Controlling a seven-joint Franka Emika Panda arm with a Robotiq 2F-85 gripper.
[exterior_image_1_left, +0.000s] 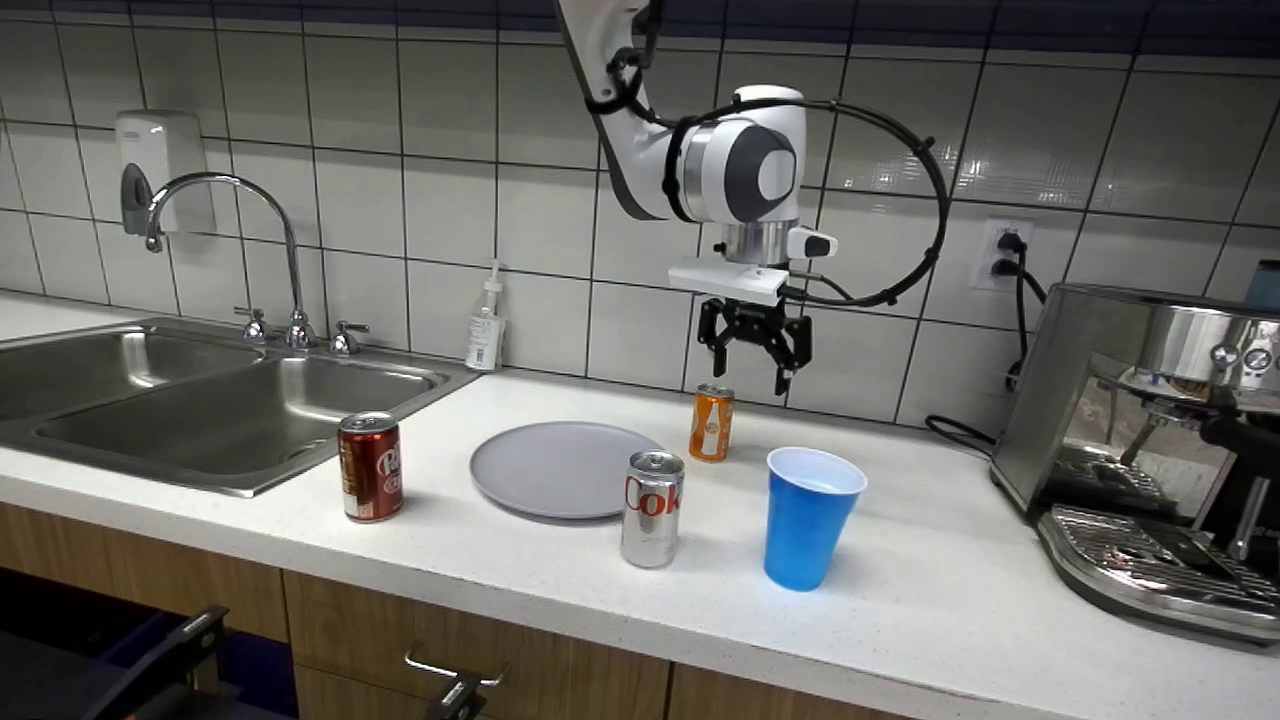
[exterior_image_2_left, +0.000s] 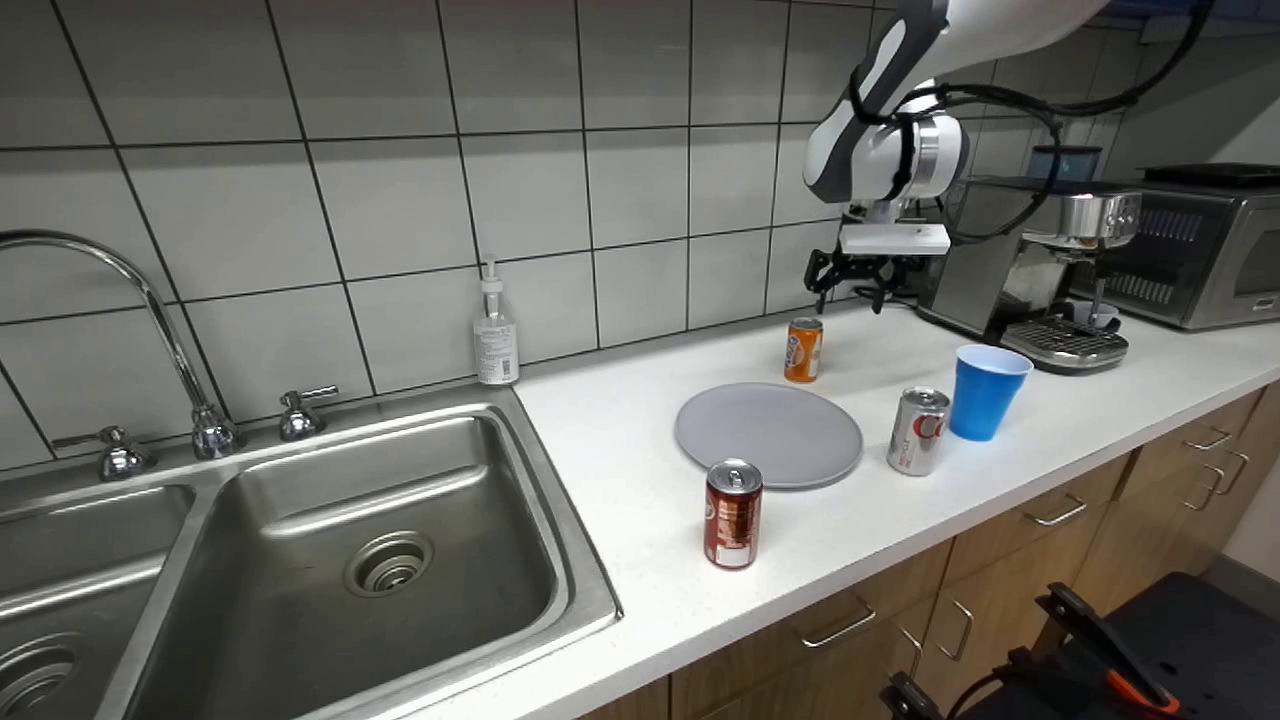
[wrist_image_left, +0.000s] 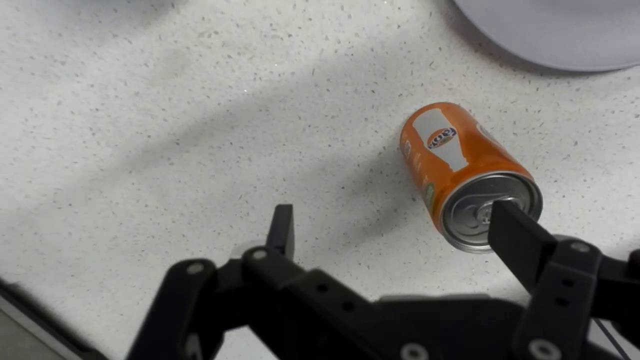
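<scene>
Over by the tiled wall (exterior_image_1_left: 545, 220), the tool (exterior_image_1_left: 750, 378) hangs above the desk (exterior_image_1_left: 930, 560), its fingers spread wide apart. Below it and close by, the orange Fanta can (wrist_image_left: 462, 145) stands upright on the desk (in the wrist view, one fingertip overlaps its lid). Beside that can lies a flat grey plate (exterior_image_1_left: 560, 465). Nearer the front edge I see a silver Coke can (exterior_image_1_left: 651, 520) and a blue cup (exterior_image_1_left: 812, 520), both upright; a dark red can (exterior_image_2_left: 733, 520) stands between the plate and the sink (exterior_image_2_left: 300, 600).
</scene>
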